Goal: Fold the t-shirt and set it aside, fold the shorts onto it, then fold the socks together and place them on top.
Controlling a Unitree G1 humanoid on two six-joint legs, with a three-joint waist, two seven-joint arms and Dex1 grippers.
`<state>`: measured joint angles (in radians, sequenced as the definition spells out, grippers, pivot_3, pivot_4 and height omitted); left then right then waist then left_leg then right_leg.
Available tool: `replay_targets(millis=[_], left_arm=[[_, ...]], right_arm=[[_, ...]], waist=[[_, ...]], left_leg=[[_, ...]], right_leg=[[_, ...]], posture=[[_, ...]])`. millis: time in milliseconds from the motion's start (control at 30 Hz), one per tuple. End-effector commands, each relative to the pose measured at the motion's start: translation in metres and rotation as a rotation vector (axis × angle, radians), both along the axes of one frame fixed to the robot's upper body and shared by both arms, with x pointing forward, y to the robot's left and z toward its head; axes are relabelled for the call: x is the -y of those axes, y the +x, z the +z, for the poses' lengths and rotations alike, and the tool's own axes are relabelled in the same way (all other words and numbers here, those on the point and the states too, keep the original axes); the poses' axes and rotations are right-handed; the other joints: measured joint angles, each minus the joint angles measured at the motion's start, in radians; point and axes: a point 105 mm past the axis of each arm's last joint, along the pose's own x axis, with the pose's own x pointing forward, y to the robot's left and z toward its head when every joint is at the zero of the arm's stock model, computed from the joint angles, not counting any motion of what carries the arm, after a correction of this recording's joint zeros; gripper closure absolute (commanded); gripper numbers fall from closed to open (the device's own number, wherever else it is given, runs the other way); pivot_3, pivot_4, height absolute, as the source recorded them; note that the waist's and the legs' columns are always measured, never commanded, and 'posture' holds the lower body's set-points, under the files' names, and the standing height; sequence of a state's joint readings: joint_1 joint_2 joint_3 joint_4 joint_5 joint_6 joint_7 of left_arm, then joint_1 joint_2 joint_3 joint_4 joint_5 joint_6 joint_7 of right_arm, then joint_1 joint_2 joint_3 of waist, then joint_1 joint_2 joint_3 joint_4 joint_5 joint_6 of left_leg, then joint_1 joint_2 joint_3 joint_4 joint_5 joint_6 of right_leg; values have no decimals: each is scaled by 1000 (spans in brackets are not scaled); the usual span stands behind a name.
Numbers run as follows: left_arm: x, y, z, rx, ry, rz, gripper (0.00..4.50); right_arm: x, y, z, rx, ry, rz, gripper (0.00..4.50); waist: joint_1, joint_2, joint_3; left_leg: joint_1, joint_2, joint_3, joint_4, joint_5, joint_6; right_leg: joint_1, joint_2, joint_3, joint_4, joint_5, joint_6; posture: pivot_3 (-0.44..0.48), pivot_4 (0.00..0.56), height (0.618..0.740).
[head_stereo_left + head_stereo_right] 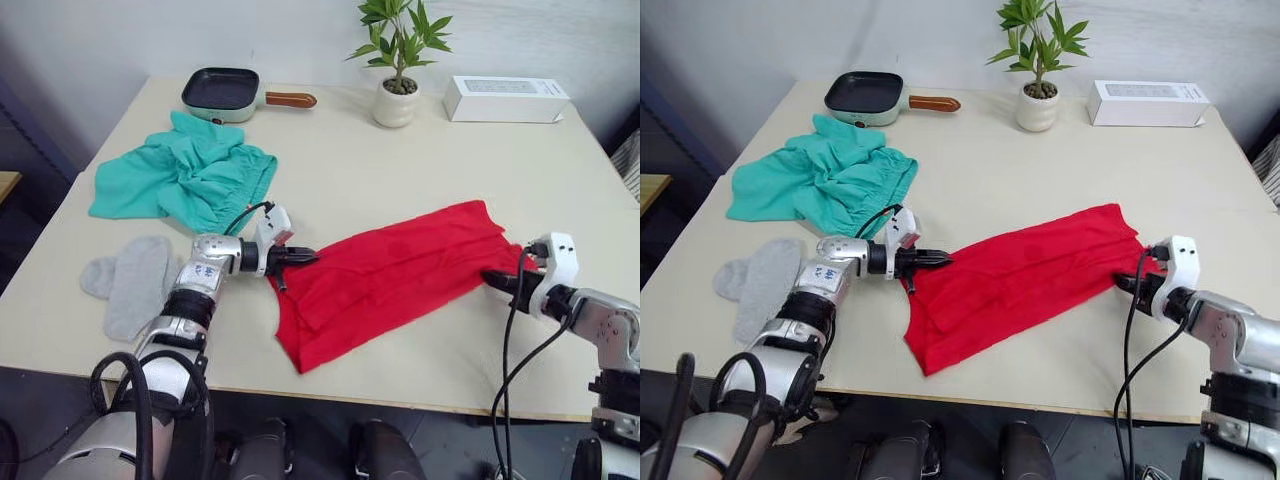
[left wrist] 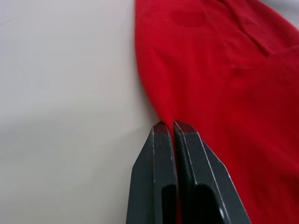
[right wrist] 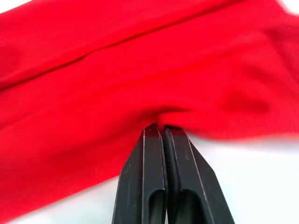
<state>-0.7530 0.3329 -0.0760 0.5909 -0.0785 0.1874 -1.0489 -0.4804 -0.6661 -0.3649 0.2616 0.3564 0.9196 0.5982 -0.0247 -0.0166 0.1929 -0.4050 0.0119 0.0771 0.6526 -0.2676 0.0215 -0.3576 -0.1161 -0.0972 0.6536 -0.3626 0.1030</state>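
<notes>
Red t-shirt (image 1: 390, 275) spread as a long folded band across the near middle of the table (image 1: 340, 170). Left hand (image 1: 296, 257) pinched closed on its left edge, right hand (image 1: 497, 279) pinched closed on its right edge. Teal shorts (image 1: 185, 175) crumpled at far left; grey socks (image 1: 128, 280) side by side near the left front edge. At the far edge, pan (image 1: 221, 93) with nothing inside, pot (image 1: 394, 103) holding a green plant (image 1: 398, 35), white box (image 1: 505, 98)

Both end effectors, left (image 1: 940, 259) and right (image 1: 1123, 283), pinch opposite edges of the t-shirt (image 1: 1020, 275) lying flat on the table (image 1: 1040, 180).
</notes>
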Motion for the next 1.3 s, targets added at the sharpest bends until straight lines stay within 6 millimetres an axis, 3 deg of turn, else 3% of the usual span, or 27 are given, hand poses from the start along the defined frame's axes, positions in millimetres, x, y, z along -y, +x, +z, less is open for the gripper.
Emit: replay_targets(millis=[33,233,333,433,467,633,767,833,867,1033,1167,1300], left_arm=[[11,-19,24,34,-58,18,4500],[30,-56,24,26,-49,95,4500],[35,-63,18,-4,-52,142,4500],[24,-56,12,-47,-32,242,4500],[23,-56,13,-56,-32,242,4000],[7,-53,22,-99,-7,151,2519],[-5,-28,43,-45,-11,133,1261],[-1,-10,52,-1,7,107,658],[5,-1,57,11,5,95,627],[41,31,59,7,-3,44,627],[70,45,51,-8,7,75,627],[95,45,40,-5,56,66,627]], right_arm=[[21,23,9,42,-114,-68,4469],[14,68,29,141,-173,-83,4469],[10,74,31,121,-172,-59,4469],[7,69,31,80,-162,17,4469],[7,67,31,74,-161,40,4061],[8,32,39,17,-111,197,2442],[-18,-16,46,-61,-8,358,1019],[-33,-40,44,-111,46,395,343],[-43,-53,40,-148,75,418,37],[-83,-97,14,-255,166,523,37],[-105,-112,-7,-316,201,529,37],[-119,-121,-26,-370,188,521,37]], waist=[[-2,0,0],[-3,0,0],[-1,0,0],[3,1,0],[4,1,0],[25,1,0],[43,3,1],[44,3,1],[48,3,1],[56,2,1],[51,1,1],[44,-1,1]], left_leg=[[0,0,0,0,0,0],[0,0,0,-2,1,-1],[0,0,0,-3,1,-1],[-1,0,0,-3,1,-1],[-1,0,0,-3,1,-1],[-1,1,-1,-4,1,-1],[-2,1,-2,-3,1,-1],[-2,0,-2,-3,0,-1],[-1,0,-1,-3,0,-1],[-2,0,-3,-2,0,-1],[-3,-3,-2,-3,-1,1],[-3,-1,-2,-3,-1,1]], right_leg=[[0,0,2,0,0,0],[0,1,7,-1,0,0],[0,1,8,-2,0,0],[0,1,7,-3,0,0],[0,1,7,-3,0,0],[0,2,7,-6,0,0],[1,2,5,-8,0,0],[1,2,5,-8,0,0],[1,2,5,-9,0,0],[1,2,4,-10,0,0],[1,2,-4,-8,1,1],[0,2,-4,-9,1,2]], posture=[[0,150,740],[0,150,740],[0,150,740],[0,150,740],[0,150,740],[0,150,740],[0,150,740],[0,150,740],[0,150,740],[0,150,740],[0,150,740],[0,150,740]])
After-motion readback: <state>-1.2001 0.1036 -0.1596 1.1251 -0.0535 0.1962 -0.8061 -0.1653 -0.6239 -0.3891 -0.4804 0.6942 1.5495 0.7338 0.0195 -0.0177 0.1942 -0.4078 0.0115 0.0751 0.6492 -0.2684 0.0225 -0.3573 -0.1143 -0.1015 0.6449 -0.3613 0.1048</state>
